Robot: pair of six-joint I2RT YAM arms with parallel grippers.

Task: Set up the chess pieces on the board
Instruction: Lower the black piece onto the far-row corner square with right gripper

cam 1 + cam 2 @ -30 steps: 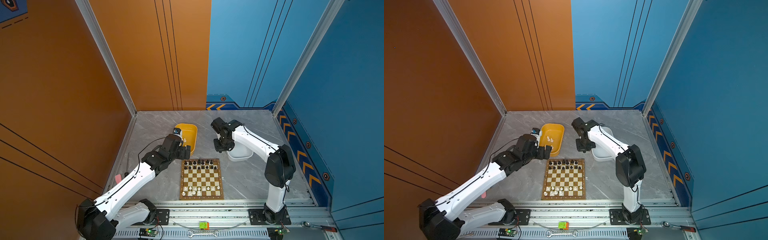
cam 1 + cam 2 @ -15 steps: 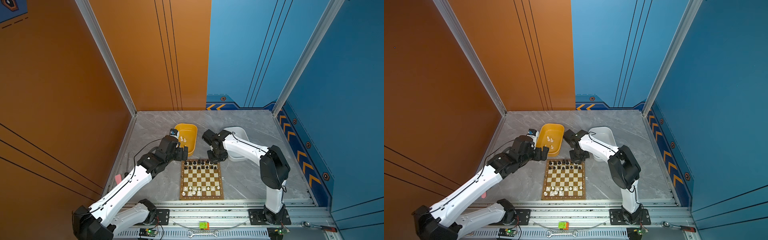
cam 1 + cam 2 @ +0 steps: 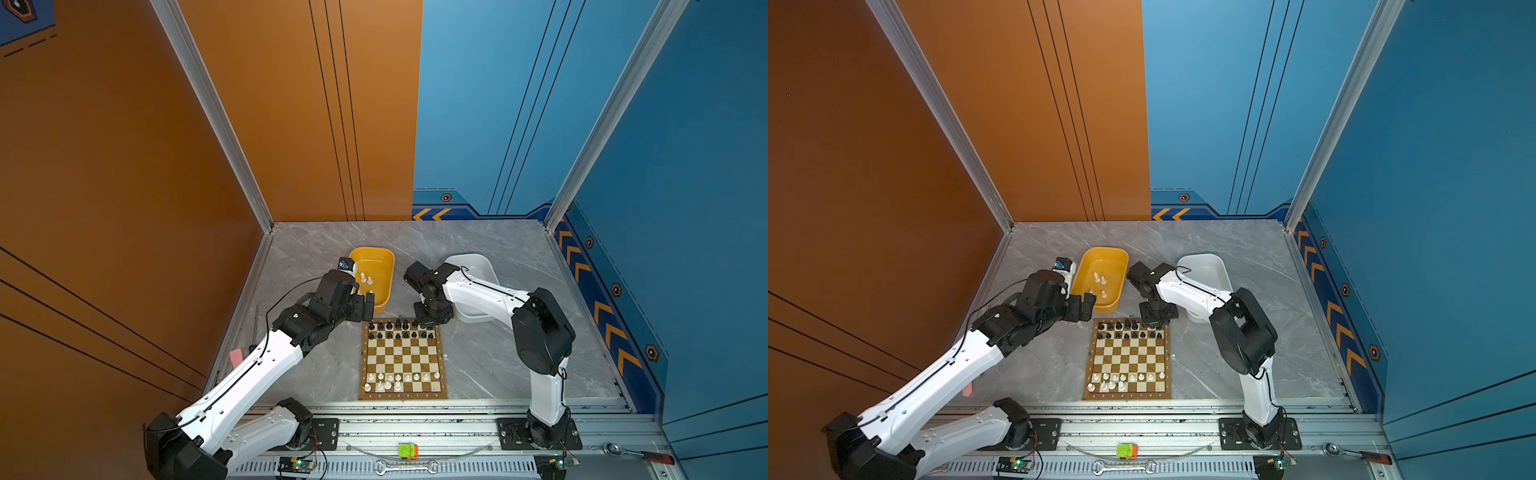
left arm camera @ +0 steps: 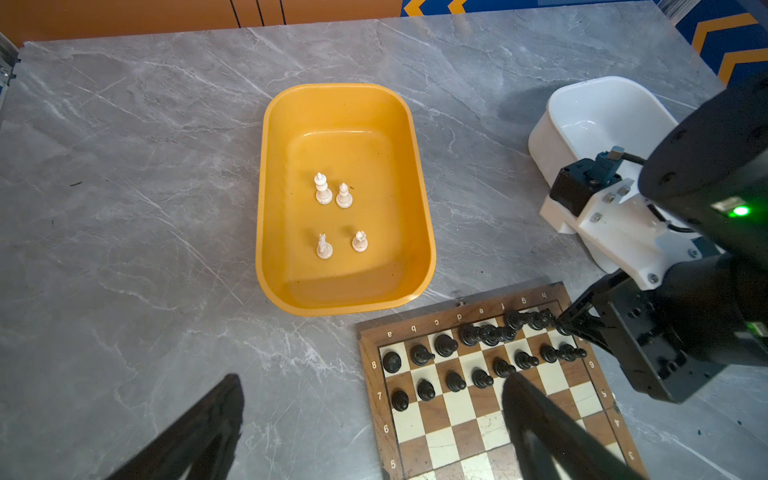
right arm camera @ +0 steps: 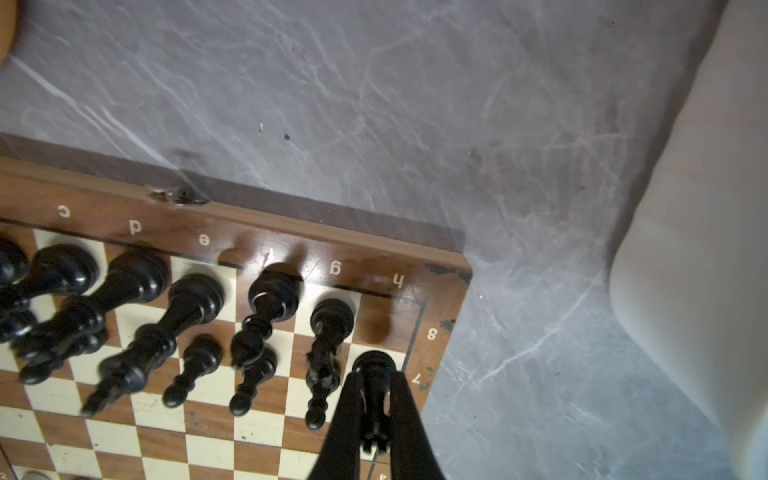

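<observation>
The right claw [image 5: 376, 380] grips a black piece [image 5: 373, 362] near the board [image 5: 249, 235]'s bare h8 corner, probably to fill it; the left claw [image 4: 370, 378] stands wide open.

A robot lab cell: left arm [image 3: 257, 370] and right arm [image 3: 544, 390] bolted to an aluminium rail [image 3: 457, 428], orange wall [image 3: 124, 166], blue wall [image 3: 685, 166], marbled tabletop [image 3: 498, 365], a wrench [image 3: 405, 468] on the rail.

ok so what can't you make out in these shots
black piece in the right gripper: right wrist view, pinched between the fingers, type unclear.
white tub: both top views, the right arm hides part of its inside.
white pieces on the board: both top views, too small to name.
</observation>
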